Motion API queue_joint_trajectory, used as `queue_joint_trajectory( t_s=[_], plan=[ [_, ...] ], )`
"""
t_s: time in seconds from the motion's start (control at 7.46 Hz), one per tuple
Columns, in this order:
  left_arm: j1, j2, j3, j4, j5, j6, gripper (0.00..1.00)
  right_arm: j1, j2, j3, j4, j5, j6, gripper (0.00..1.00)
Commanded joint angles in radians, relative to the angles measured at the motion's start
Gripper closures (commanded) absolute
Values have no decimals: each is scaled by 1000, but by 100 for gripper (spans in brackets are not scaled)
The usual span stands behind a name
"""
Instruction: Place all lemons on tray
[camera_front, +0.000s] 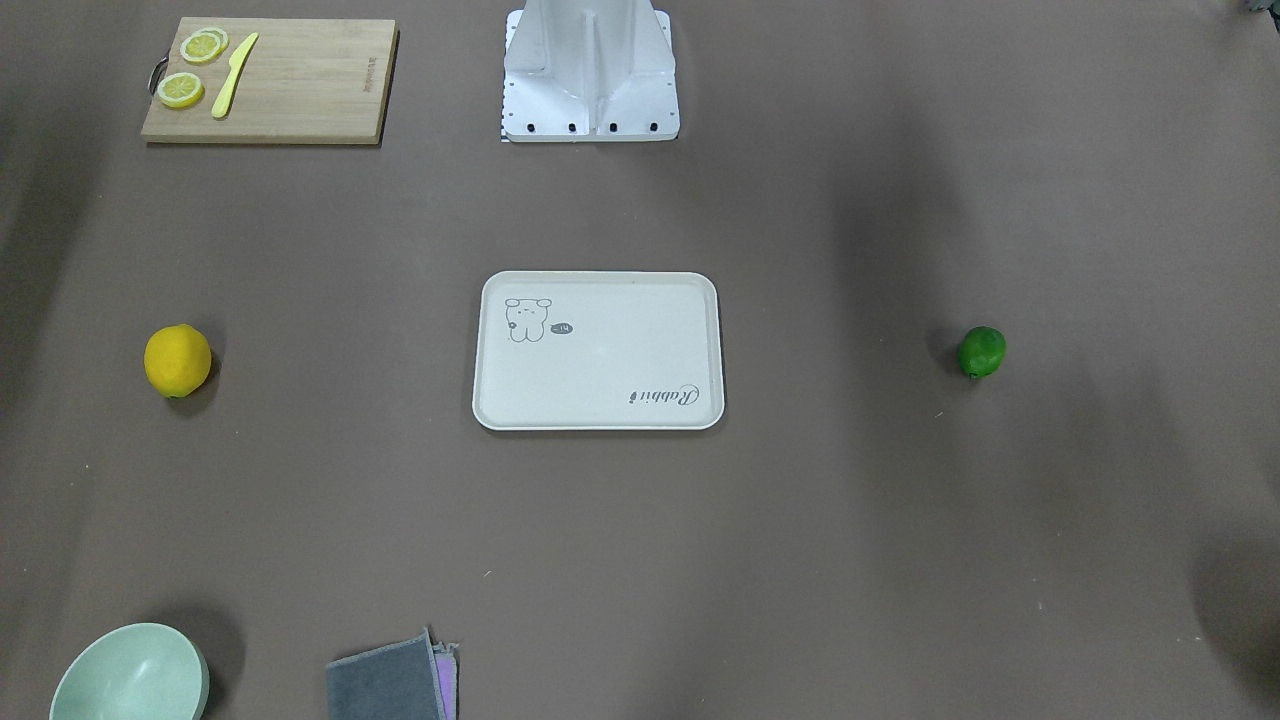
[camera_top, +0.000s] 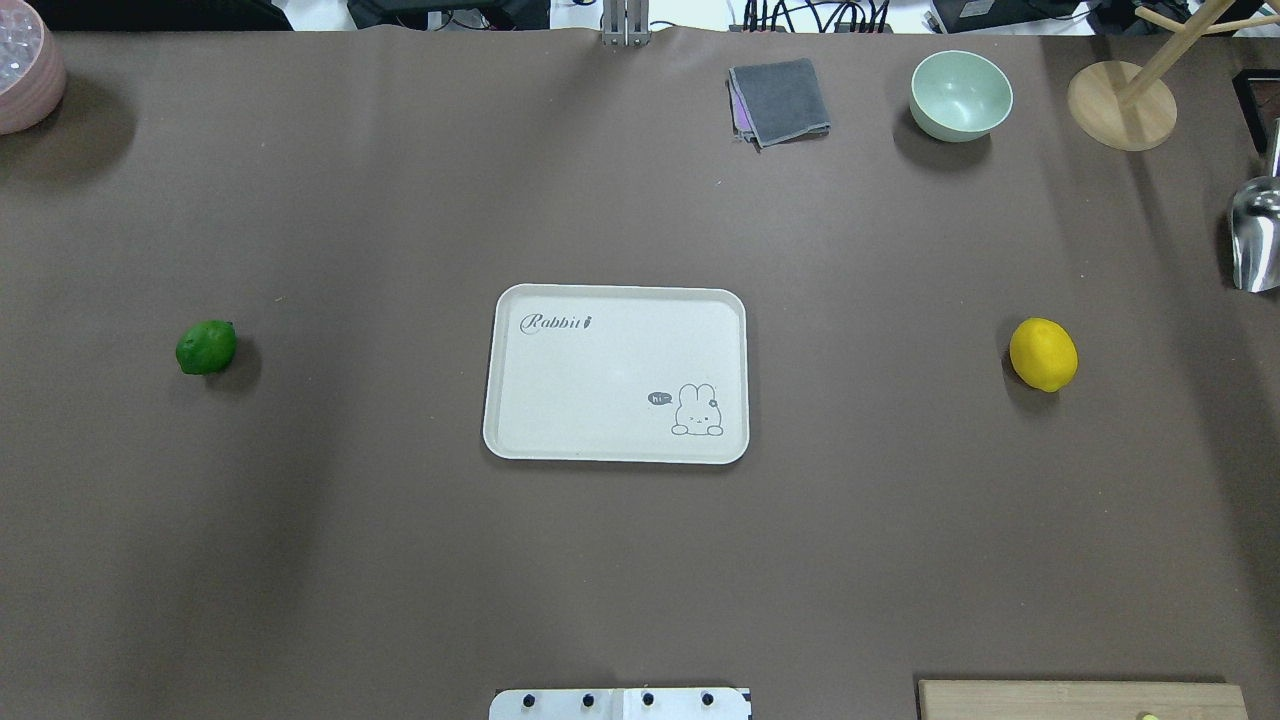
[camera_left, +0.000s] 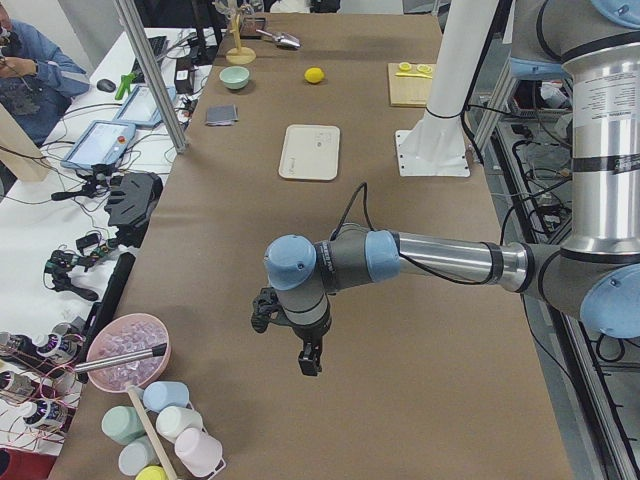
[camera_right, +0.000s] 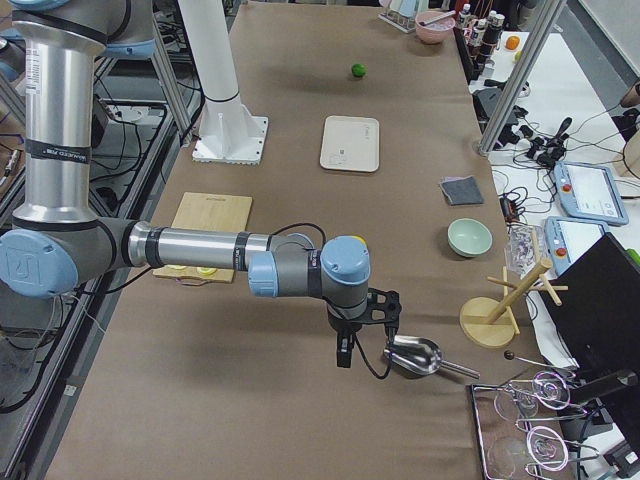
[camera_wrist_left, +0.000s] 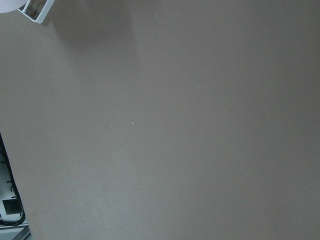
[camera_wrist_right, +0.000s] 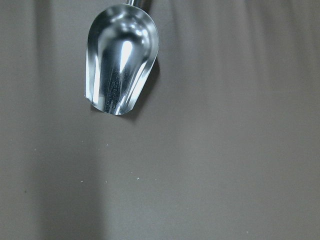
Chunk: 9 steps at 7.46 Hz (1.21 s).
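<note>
The off-white tray lies empty at the table's middle and also shows in the overhead view. The yellow lemon lies on the table to the tray's right in the overhead view, well apart from it. The green lemon lies to the tray's left, also well apart. My left gripper hangs over bare table near the table's left end, far from both lemons. My right gripper hangs near the right end, beside a metal scoop. Whether either gripper is open or shut I cannot tell.
A wooden cutting board with lemon slices and a yellow knife lies near the robot base. A mint bowl, a grey cloth, a wooden stand and a pink bowl line the far edge.
</note>
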Motion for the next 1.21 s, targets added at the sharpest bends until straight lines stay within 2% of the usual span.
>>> queue_joint_trajectory(
  t_s=[0.0,0.13,0.27,0.54,0.67,0.8,1.07],
  plan=[
    [108,-10,-83,-4,-29,-202,2,12,2,-11,1,-4,1,0],
    [190,-13,-129,-7,-51,-301,2,12,4,-11,0,-5,1,0],
    [269,-66,-152,-5,-52,-402,2,14,-7,-13,0,7,0,0],
    [425,-175,-152,-7,-46,-619,2,6,10,-16,4,7,0,0],
    [456,-192,-151,-18,-42,-664,2,-12,21,-8,32,21,9,0],
    [502,-200,-143,-75,-39,-736,2,-70,25,-7,94,68,111,0],
    [579,-199,-96,-230,-35,-898,2,-242,71,-5,239,84,406,0]
  ],
)
